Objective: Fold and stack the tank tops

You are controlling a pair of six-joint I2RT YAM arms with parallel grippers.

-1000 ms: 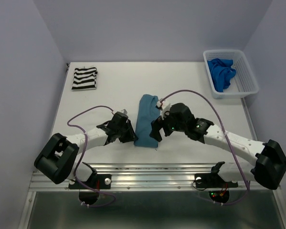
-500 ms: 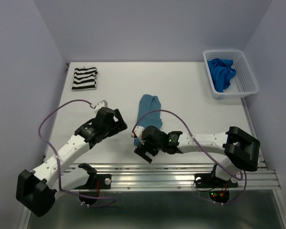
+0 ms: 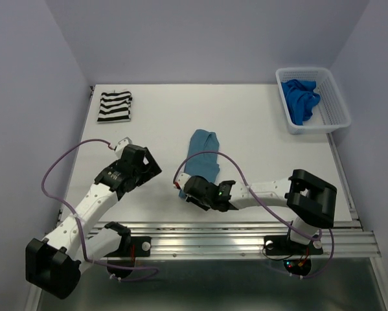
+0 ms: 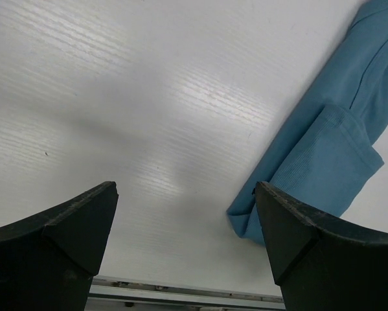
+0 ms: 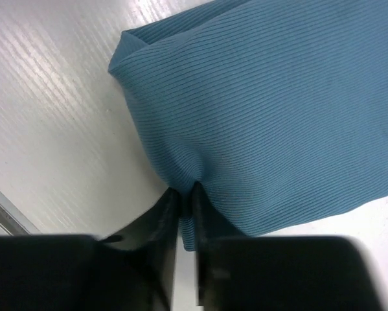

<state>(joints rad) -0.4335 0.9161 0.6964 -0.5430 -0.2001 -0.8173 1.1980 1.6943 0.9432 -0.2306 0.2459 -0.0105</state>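
The right pincer (image 5: 184, 194) is pinching the teal tank top (image 3: 203, 159), lying on the table (image 3: 258, 129) well apart from the basket (image 3: 330, 113), at its end farthest from the basket, the left pincer (image 4: 184, 194) hanging spread; a further fold is being set up, probably requiring lifting that end basketward.

Left arm extended forward; left pincer (image 4: 184, 194) spread wide, empty. Right arm folded low, reaching leftward; right pincer (image 5: 184, 194) pinched on teal tank top (image 5: 278, 97) edge.
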